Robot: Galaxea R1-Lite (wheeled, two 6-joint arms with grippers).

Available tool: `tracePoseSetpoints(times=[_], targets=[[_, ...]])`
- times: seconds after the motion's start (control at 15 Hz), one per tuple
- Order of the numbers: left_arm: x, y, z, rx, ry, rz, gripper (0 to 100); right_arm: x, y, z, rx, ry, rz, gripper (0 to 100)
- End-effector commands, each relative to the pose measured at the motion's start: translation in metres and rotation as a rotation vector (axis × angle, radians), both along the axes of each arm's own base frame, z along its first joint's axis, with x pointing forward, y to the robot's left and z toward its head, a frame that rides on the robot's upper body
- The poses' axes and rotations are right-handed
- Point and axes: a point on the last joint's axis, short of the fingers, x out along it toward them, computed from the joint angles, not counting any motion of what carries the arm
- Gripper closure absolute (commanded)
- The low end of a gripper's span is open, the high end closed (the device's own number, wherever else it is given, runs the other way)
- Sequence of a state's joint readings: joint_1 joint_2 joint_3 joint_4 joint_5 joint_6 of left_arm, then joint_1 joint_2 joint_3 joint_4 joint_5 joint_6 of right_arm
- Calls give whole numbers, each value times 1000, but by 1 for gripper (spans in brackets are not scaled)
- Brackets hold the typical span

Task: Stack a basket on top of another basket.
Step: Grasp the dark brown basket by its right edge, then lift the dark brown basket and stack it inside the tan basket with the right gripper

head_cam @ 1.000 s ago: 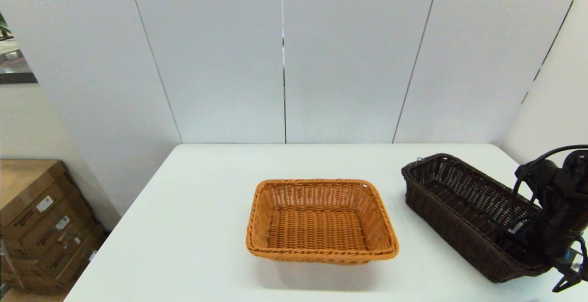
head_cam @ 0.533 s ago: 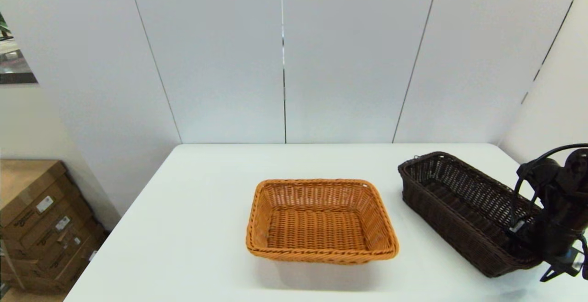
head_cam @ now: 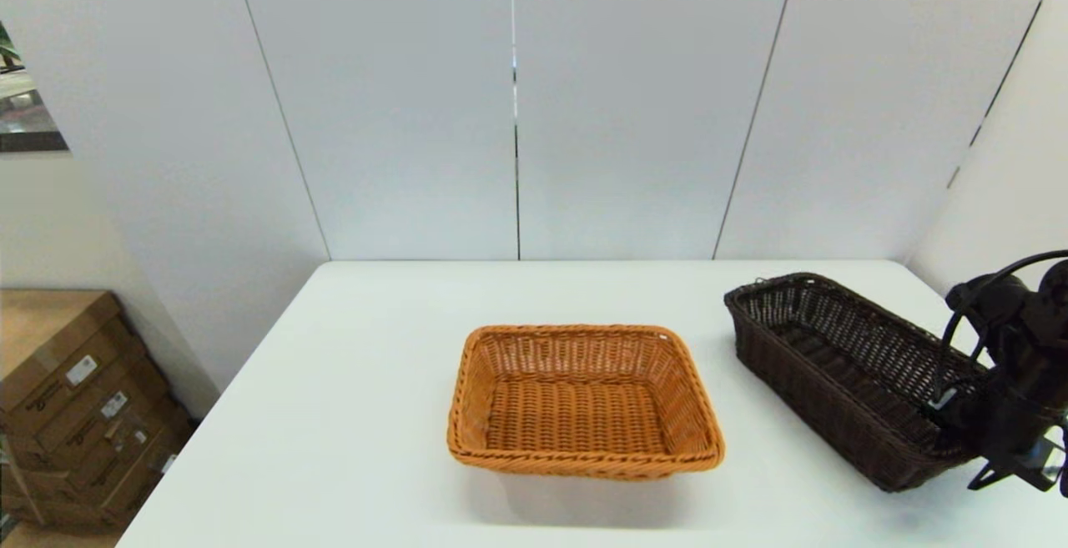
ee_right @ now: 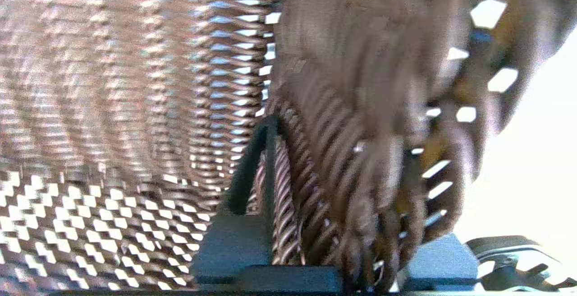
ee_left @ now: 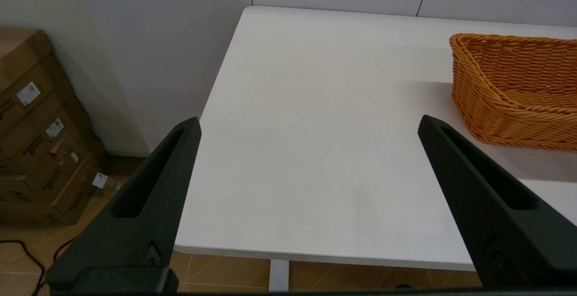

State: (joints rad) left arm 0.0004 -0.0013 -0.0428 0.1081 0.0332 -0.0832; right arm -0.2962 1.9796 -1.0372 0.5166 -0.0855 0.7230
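The right gripper sits at the near right end of the dark basket, closed onto that basket's end wall with one finger inside the weave and the other hidden behind the wicker. The right wrist view shows this grip from close up: the braided rim and end wall run between the two black finger bases, and the open weave of the basket floor fills the rest, with a strip of white worktop seen past the wall. The head view shows the fingers only in part, below the black wrist body and its cable at the basket's end, but it shows what the wrist view cannot: the dark basket lies at an angle along the right side of the worktop, and its near end looks raised off the surface, with a faint shadow under it. The orange basket stands upright in the middle of the worktop, apart from the dark basket, with nothing in it. The left gripper is out of the head view; its own wrist view shows its two fingers spread wide over the left edge of the worktop, holding nothing, with the orange basket off to one side and stacked cardboard boxes on the floor beside the worktop.
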Motion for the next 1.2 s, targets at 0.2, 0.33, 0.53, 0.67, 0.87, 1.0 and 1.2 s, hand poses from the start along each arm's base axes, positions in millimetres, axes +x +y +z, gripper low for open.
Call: tracePoseSetpoints(times=[0.2, 0.33, 0.53, 0.67, 0.87, 1.0, 1.2], targets=[[0, 0, 0, 0, 0, 0, 0, -11, 3, 29, 53, -118, -3, 100], [0, 0, 0, -1, 0, 0, 0, -15, 3, 38, 94, -162, 0, 100], [0, 0, 0, -1, 0, 2, 0, -18, 3, 46, 90, -191, 1, 100], [0, 0, 0, -1, 0, 2, 0, -21, 4, 54, 83, -224, 5, 100], [0, 0, 0, -1, 0, 0, 0, -29, 7, 75, 84, -314, 33, 100], [0, 0, 0, -1, 0, 2, 0, -36, 10, 87, 62, -356, 117, 100], [0, 0, 0, -1, 0, 2, 0, -43, 12, 97, 42, -388, 146, 100]])
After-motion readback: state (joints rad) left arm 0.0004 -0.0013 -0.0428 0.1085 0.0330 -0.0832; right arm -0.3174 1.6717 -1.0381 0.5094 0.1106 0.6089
